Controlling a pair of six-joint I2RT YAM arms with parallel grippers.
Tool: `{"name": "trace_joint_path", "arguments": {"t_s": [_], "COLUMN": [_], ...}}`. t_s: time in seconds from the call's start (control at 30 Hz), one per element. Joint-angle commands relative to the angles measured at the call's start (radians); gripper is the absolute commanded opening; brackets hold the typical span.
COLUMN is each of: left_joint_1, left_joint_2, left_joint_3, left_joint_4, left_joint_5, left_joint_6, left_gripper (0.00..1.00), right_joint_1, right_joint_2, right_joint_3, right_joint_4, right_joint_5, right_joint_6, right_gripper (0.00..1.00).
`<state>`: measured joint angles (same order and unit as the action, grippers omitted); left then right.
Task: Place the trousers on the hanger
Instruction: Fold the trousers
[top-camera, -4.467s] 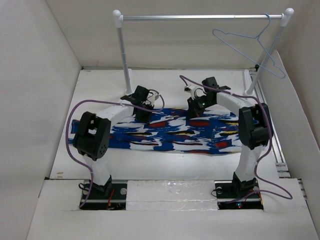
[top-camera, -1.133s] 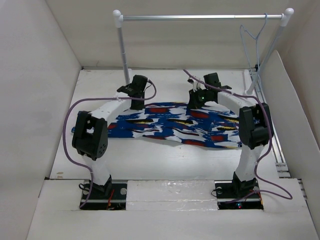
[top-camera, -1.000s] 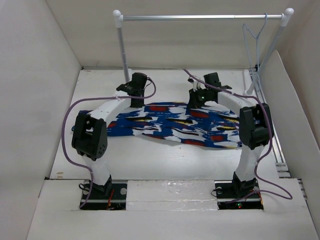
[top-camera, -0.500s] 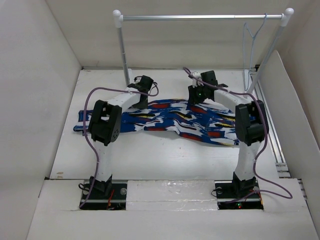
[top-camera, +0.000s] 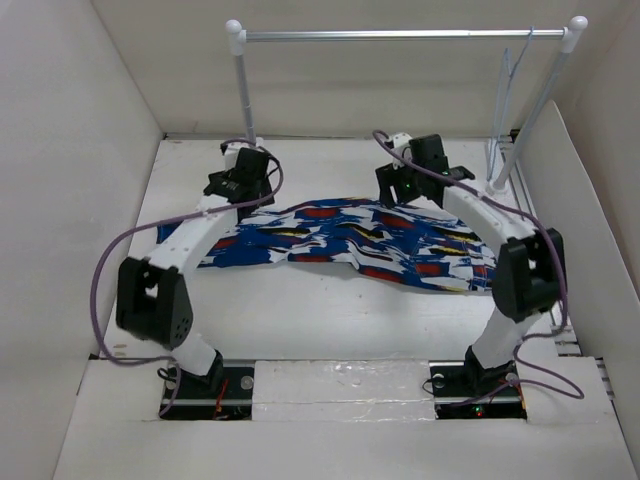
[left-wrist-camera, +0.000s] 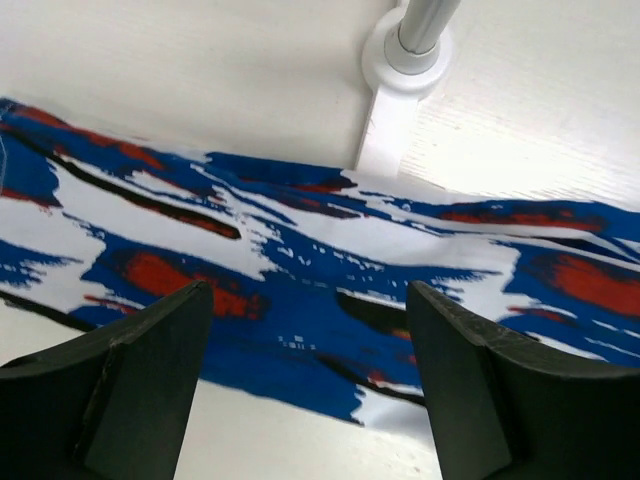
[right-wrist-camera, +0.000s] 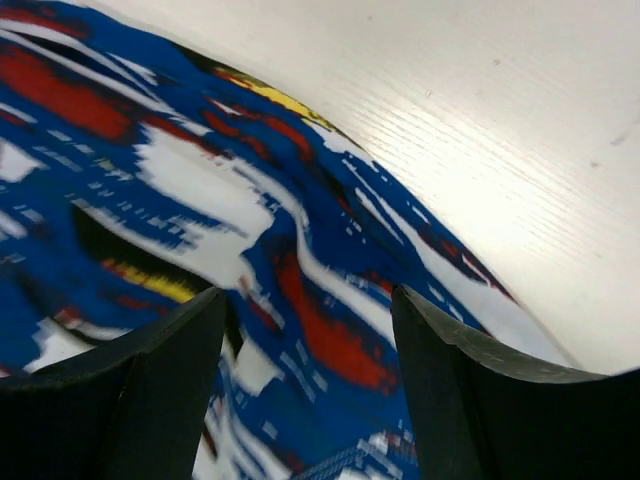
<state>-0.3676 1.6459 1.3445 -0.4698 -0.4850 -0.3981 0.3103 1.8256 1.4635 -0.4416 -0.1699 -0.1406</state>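
The trousers (top-camera: 330, 240), in a busy blue, white, red and black print, lie spread flat across the far half of the table. My left gripper (top-camera: 236, 192) hovers just above their far left edge, open and holding nothing. In the left wrist view the trousers (left-wrist-camera: 300, 270) lie beneath the open left gripper (left-wrist-camera: 310, 335). My right gripper (top-camera: 402, 190) stands over the far edge at centre right, also open. The right wrist view shows the trousers (right-wrist-camera: 200, 200) under the empty right gripper (right-wrist-camera: 310, 340). The light-blue hanger (top-camera: 504, 92) hangs edge-on at the rail's right end.
A silver rail (top-camera: 400, 34) on white posts spans the back of the table. The left post's base (left-wrist-camera: 405, 50) stands just beyond the trousers' far edge. White walls close in on the left, right and back. The right post (top-camera: 530, 110) leans beside the hanger.
Both grippers have opened and let go of the trousers, which now lie flatter. The left arm has swung out to the left. The hanger has turned edge-on.
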Motion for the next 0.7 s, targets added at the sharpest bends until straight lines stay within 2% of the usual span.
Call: {"name": "trace_joint_path", "arguments": {"t_s": [0.0,0.07,0.1,0.17,0.2,0.33,0.47,0.57,0.67], "left_joint_1": [0.013,0.042,0.079,0.126,0.183,0.346,0.514,0.620,0.668], "left_joint_2": [-0.116,-0.159,-0.169,-0.178,-0.179,-0.144,-0.063,-0.031,-0.050], "left_joint_3": [-0.132,-0.188,-0.235,-0.274,-0.313,-0.410,-0.504,-0.521,-0.525], "left_joint_4": [0.049,0.089,0.106,0.143,0.158,0.261,0.295,0.258,0.209], "left_joint_5": [0.069,0.109,0.171,0.238,0.306,0.472,0.626,0.637,0.527], "left_joint_6": [-0.114,-0.169,-0.182,-0.217,-0.225,-0.269,-0.332,-0.340,-0.331], "left_gripper": [0.73,0.70,0.69,0.68,0.67,0.64,0.64,0.64,0.65], "right_joint_1": [0.024,0.033,0.044,0.044,0.044,0.033,0.024,0.015,0.015], "right_joint_2": [-0.188,-0.254,-0.288,-0.360,-0.376,-0.356,-0.324,-0.342,-0.397], "right_joint_3": [-0.086,-0.217,-0.265,-0.397,-0.435,-0.563,-0.667,-0.719,-0.785], "right_joint_4": [-0.005,0.015,0.038,0.058,0.079,0.113,0.136,0.141,0.133], "right_joint_5": [0.041,0.049,0.052,0.053,0.044,0.021,0.040,0.021,0.003], "right_joint_6": [0.007,0.024,0.032,0.044,0.050,0.056,0.085,0.108,0.139], "right_gripper": [0.72,0.68,0.60,0.52,0.43,0.33,0.26,0.26,0.26]}}
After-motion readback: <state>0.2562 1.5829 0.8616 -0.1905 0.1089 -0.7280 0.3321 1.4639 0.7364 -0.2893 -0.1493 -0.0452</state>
